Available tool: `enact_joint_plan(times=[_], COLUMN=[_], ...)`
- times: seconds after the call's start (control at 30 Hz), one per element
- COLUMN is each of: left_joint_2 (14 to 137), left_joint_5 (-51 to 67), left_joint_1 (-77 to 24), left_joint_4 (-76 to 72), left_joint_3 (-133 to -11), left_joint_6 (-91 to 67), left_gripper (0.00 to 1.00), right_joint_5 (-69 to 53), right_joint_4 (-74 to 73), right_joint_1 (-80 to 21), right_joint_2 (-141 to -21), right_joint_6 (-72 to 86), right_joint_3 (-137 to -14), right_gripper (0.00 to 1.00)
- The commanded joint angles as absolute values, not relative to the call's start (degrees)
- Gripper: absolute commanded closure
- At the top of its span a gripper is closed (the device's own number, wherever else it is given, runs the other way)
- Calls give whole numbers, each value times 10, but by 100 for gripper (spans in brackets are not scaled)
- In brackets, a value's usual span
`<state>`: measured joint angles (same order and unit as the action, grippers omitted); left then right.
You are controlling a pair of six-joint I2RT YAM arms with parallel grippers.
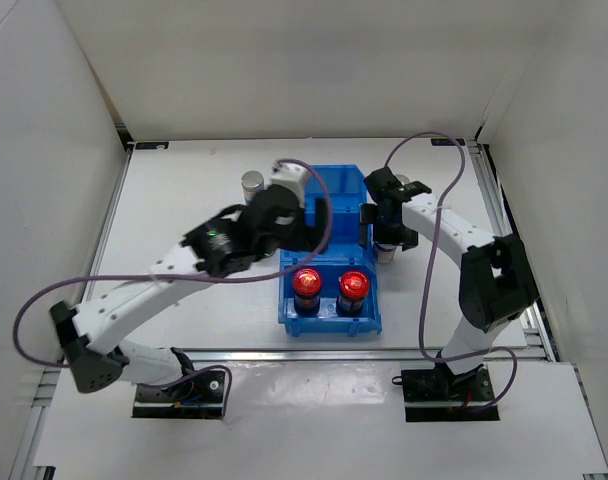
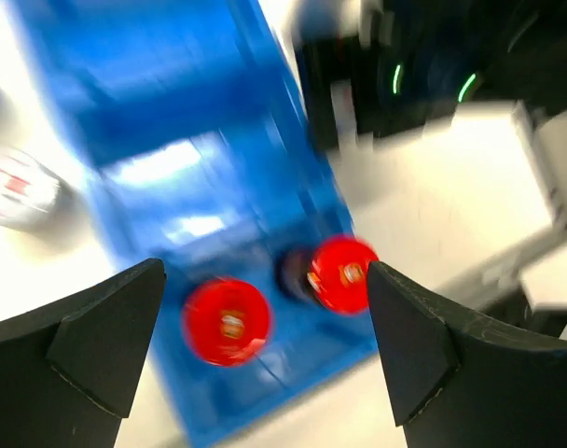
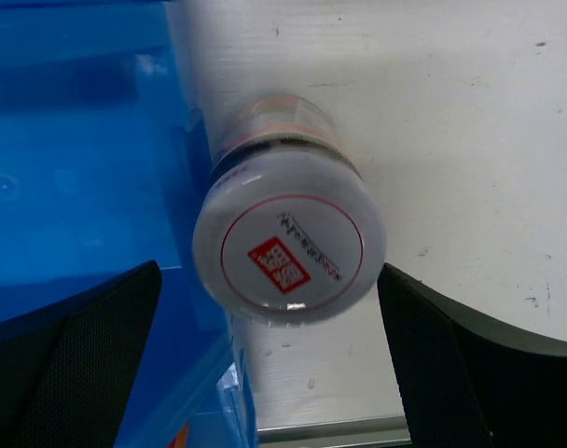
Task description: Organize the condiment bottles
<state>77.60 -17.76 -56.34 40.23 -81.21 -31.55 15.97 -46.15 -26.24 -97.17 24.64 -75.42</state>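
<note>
1. You can count six condiment bottles here. Two are red-capped, at least two are white-lidded and one is grey-capped.
2. The left red-capped bottle (image 1: 306,283) and the right red-capped bottle (image 1: 353,285) stand upright side by side. They are in the near end of the blue bin (image 1: 329,325).
3. One white-lidded bottle (image 3: 288,247) stands on the table (image 1: 184,200), just beside the bin's right wall. A red square mark shows on its lid.
4. The grey-capped bottle (image 1: 252,182) stands on the table off the bin's far-left corner.
5. Your left wrist view is blurred. It shows another white-lidded bottle left of the bin.
6. Your right gripper (image 3: 269,269) is released. Its fingers (image 3: 97,355) stand wide on either side of the white lid, with a gap on both sides.
7. Your left gripper (image 2: 265,265) is released too, with nothing between its fingers. It hangs over the bin with both red caps below it.
8. The left arm and a purple cable (image 1: 327,215) cover the bin's far-left part in the overhead view, so you can't see what is in there.
</note>
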Motion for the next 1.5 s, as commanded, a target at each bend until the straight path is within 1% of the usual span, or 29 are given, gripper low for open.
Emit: enact_joint_plan(times=[0.0, 0.03, 0.1, 0.13, 0.23, 0.3, 0.4, 0.43, 0.47, 0.5, 0.53, 0.57, 0.63, 0.67, 0.73, 0.77, 0.83, 0.87, 0.93, 1.0, 1.1, 1.13, 1.23, 1.47], left_joint_2=[684, 672, 644, 644, 648, 654, 660, 660, 660, 660, 667, 667, 681, 687, 704, 709, 722, 722, 727, 727, 732, 732, 732, 737], left_joint_5=[-237, -255, -301, -313, -334, -361, -288, -278, -278, -285, -271, -259, -258, -251, -245, -238, -231, -221, -215, -203, -198, -192, -192, -181], left_joint_1=[-508, -471, -428, -383, -305, -305, -280, -273, -266, -266, -266, -266, -266, -266, -266, -266, -266, -266, -266, -266, -266, -266, -266, -266], left_joint_4=[430, 430, 424, 414, 349, 319, 270, 232, 209, 194, 213, 214, 206, 206, 206, 212, 212, 212, 212, 212, 212, 212, 212, 217], left_joint_3=[-842, -833, -815, -806, -745, -698, -639, -615, -563, -563, -572, -577, -571, -580, -588, -588, -596, -601, -601, -606, -606, -606, -606, -612], left_joint_6=[-237, -222, -173, -155, -97, -116, -147, -147, -147, -158, -158, -148, -149, -149, -149, -149, -149, -149, -149, -149, -149, -144, -144, -144], left_gripper=[0, 0, 0, 0, 0, 0, 0, 0, 0, 0, 0, 0, 0, 0, 0, 0, 0, 0, 0, 0, 0, 0, 0, 0], right_joint_5=[149, 149, 149, 143, 143, 143, 143, 143, 137, 137, 124, 118, 113, 106, 93, 93, 93, 99, 122, 180, 209, 209, 214, 172], right_joint_4=[-455, -447, -441, -435, -426, -414, -414, -414, -414, -414, -406, -406, -401, -401, -401, -412, -424, -431, -440, -440, -453, -461, -483, -483], right_joint_1=[-253, -253, -253, -248, -248, -243, -224, -224, -218, -213, -213, -213, -206, -206, -200, -200, -200, -200, -211, -241, -279, -292, -315, -341], right_joint_2=[-975, -975, -975, -975, -975, -987, -1009, -1014, -1022, -1022, -1022, -1022, -1022, -1022, -1028, -1028, -1019, -1010, -973, -935, -928, -942, -967, -1041], right_joint_6=[242, 247, 247, 247, 241, 236, 236, 236, 236, 236, 229, 229, 229, 224, 224, 219, 219, 219, 219, 219, 204, 204, 204, 230], right_joint_3=[-765, -759, -751, -751, -745, -745, -753, -761, -761, -767, -767, -773, -773, -780, -786, -800, -805, -813, -826, -838, -883, -916, -954, -967], right_gripper=[0, 0, 0, 4, 10, 11, 11, 11, 13, 15, 24, 29, 43, 52, 65, 77, 86, 93, 98, 99, 99, 99, 99, 99])
